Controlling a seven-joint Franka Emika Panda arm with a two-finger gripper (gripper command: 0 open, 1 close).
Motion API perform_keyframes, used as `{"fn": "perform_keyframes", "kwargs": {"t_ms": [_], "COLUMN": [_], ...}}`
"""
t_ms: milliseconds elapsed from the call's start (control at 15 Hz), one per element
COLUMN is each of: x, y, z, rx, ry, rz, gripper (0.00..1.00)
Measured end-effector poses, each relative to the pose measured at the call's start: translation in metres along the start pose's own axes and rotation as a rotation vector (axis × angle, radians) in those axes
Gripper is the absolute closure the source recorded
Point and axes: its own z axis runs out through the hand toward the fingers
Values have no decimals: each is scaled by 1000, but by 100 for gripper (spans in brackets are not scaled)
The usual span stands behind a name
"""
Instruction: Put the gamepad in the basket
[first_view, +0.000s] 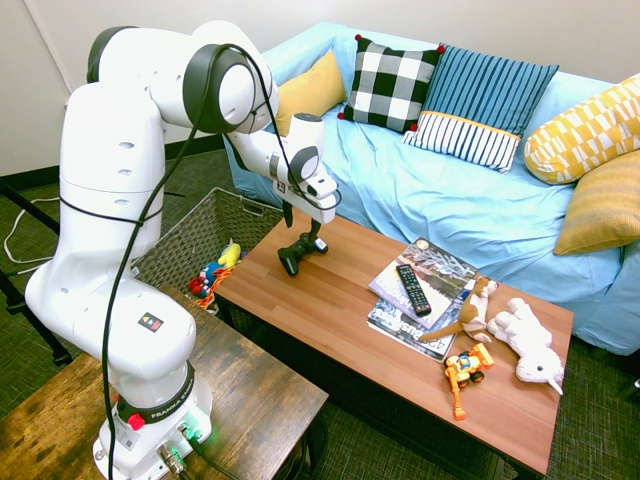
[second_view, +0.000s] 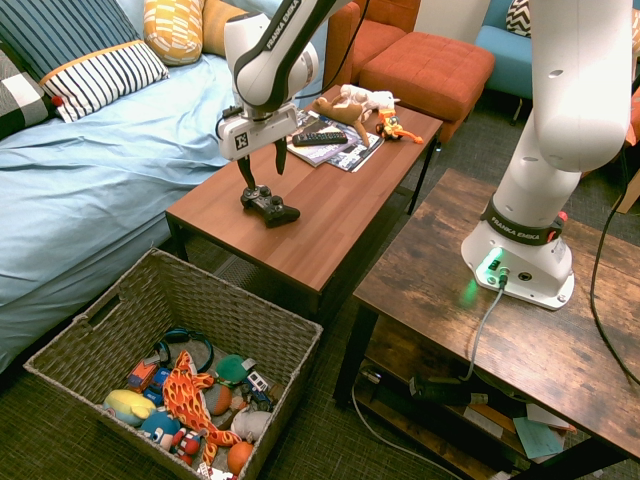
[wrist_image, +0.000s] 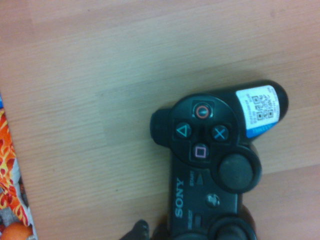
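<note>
So the gamepad (second_view: 268, 205) is sitting on the table (second_view: 230, 235), end effector (second_view: 264, 178) spread wide right above it. Grabbing it and dropping it in the basket (second_view: 300, 345) are both left, I'd say.

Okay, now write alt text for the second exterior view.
A robot gripper hangs open over a black gamepad on a wooden coffee table. In front, a large woven basket holds toys; a blue-covered sofa stands behind.
</note>
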Motion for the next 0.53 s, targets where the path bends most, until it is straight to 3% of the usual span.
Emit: {"fn": "perform_keyframes", "kwargs": {"t_ms": [533], "x": [12], "y": [-11], "z": [34], "rx": [-29], "ry": [-17], "rz": [23], "gripper": [0]}}
